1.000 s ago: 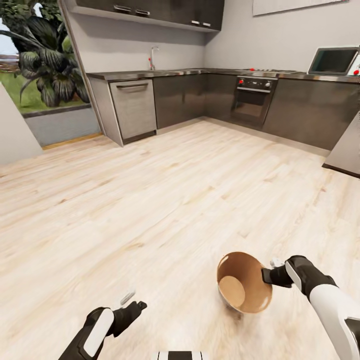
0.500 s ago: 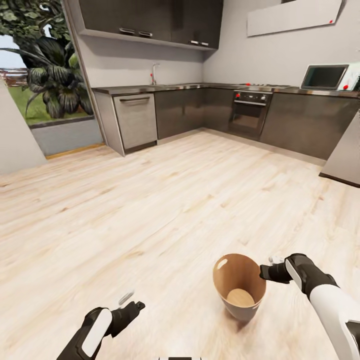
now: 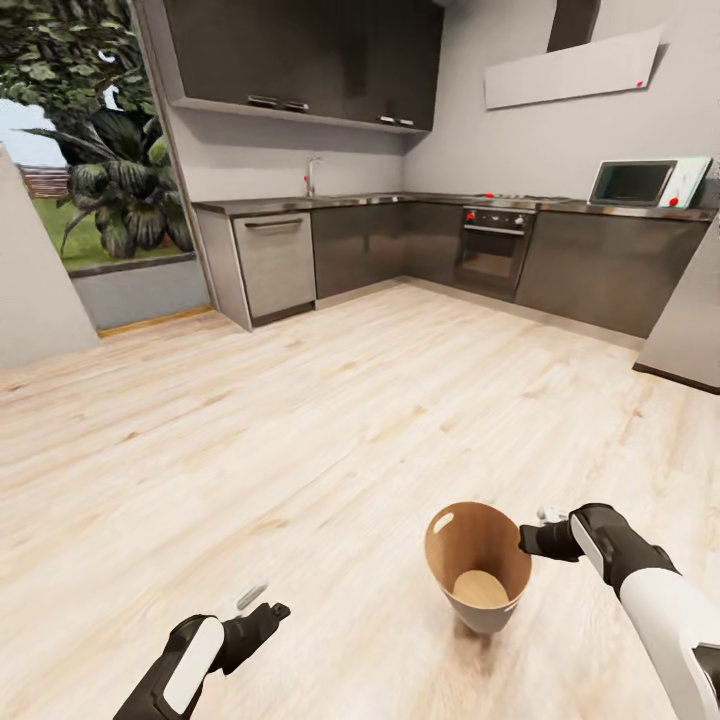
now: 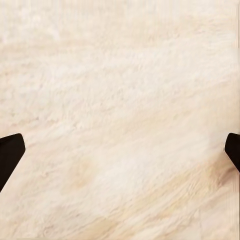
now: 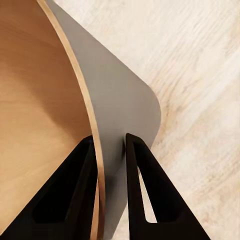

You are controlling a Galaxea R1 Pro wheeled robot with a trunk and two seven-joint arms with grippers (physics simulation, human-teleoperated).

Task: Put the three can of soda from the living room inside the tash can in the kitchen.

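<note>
Head view first: the kitchen runs across the upper half of the frame, dark cabinets, a steel counter, a built-in oven right of centre and a microwave at upper right. Pale wood floor takes the lower half. Low and right of centre is the tash can, one of them, brown inside, with nothing lying in it that I can see. The right gripper is at its rim on the right side. At lower left the left gripper hangs over bare floor, carrying nothing.

Left wrist view: just floor planks, with two dark fingertips at opposite edges of the picture. Spread wide, nothing between them.

Right wrist view: here's the detail. The two black fingers straddle the bin's wall, one on the brown inner face, one on the grey outer face, pinched onto the rim.

The count: one bin, two grippers, zero soda cans anywhere in these pictures.

My read on the step: the bin is in hand in the kitchen and looks lifted or just at the floor, I can't say which. No can has gone in. Next call, I'd judge, is to keep hold of the rim and carry the bin along to the living room for the three cans.
</note>
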